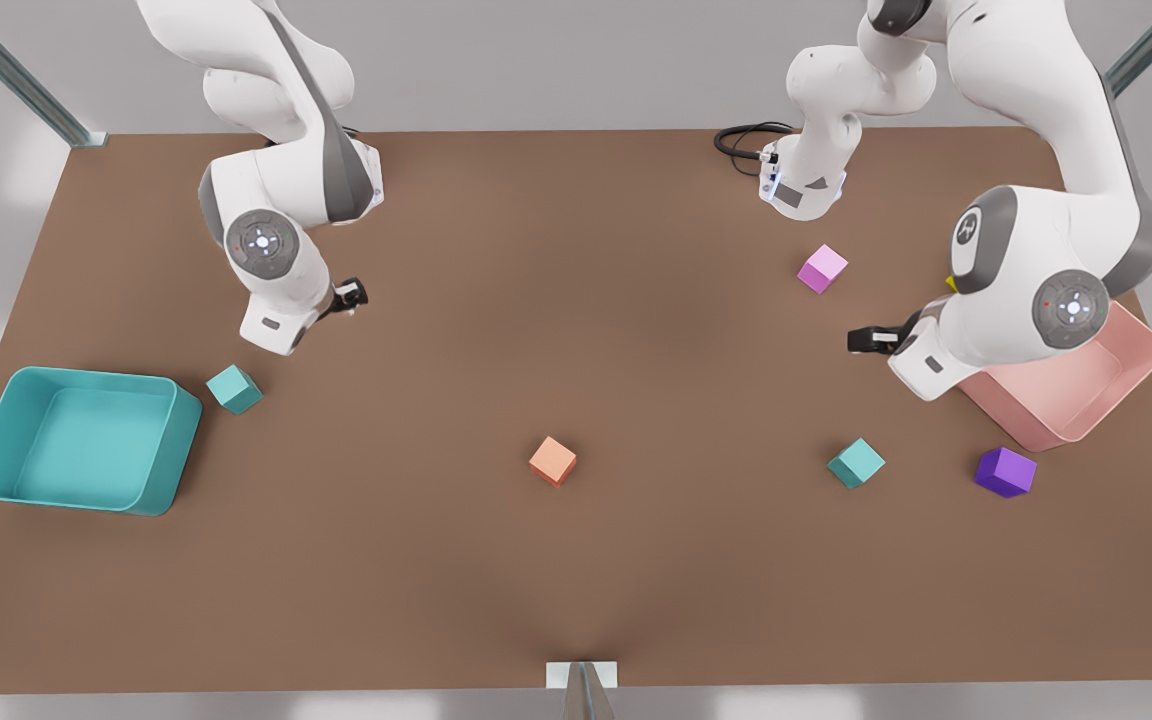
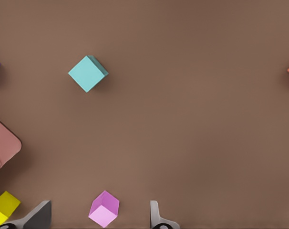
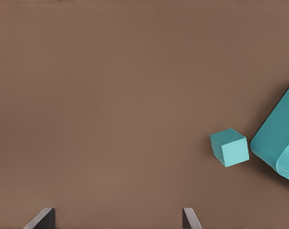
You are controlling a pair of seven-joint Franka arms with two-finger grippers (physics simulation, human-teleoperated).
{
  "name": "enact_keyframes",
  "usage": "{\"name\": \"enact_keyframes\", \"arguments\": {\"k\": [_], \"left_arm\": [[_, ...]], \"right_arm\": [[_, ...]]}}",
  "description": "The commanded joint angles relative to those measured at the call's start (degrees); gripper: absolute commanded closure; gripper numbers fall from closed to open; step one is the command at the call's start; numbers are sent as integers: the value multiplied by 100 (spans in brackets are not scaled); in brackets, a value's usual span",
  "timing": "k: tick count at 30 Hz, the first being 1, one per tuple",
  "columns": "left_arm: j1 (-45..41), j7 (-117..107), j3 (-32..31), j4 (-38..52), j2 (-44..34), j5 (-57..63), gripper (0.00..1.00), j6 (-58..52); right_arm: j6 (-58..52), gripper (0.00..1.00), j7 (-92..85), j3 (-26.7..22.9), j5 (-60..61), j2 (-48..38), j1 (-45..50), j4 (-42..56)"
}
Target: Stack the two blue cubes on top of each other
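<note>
Both teal cubes [image 1: 234,388] [image 1: 856,462] sit apart, whole; left gripper [image 2: 99,217] and right gripper [image 3: 118,219], tips cut off, spread wide.

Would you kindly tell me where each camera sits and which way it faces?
Front view: high, opposite the arm bases, looking down on the table; both arms show, left gripper on its right, right gripper on its left.
Left wrist view: on the left arm, facing down at one blue cube; open fingers show.
Right wrist view: on the right arm, facing down at the other blue cube beside the teal bin; open fingers show.
Shared: front and left wrist views both show the orange cube.
</note>
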Motion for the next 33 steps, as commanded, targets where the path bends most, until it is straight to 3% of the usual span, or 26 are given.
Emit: {"name": "enact_keyframes", "arguments": {"k": [1,6,11,15,17,18,20,21,29,33], "left_arm": [[0,-17,-1,-3,41,9,0,-62],[18,-17,-1,-30,76,17,0,-79],[18,-17,-1,-144,120,9,0,-97],[-8,-9,-1,-153,120,-9,0,-88],[-26,-9,-1,-144,120,-18,0,-71],[-35,-9,-1,-135,120,-9,0,-62],[-9,-9,-1,-126,137,-18,0,-53],[-8,-17,-1,-126,173,-9,0,-53],[-17,-96,-1,-144,199,-9,0,-159],[-17,-96,-1,-144,226,-9,0,-211]], "right_arm": [[177,1,629,39,30,-146,157,-195],[326,1,349,-14,30,-419,105,-652],[1495,3,-311,-392,30,-700,34,-1742],[1662,0,-2533,-532,-392,-279,-150,-1120],[1706,1,-3782,-550,30,565,-704,-503],[1952,1,-4124,-751,21,732,-669,-503],[2058,1,-5194,-2051,152,1100,69,-223],[1988,1,-5778,-2237,496,1348,43,-11],[2023,1,-6849,-2712,495,1928,192,411],[2031,1,-7069,-2896,777,1866,236,-55]]}}
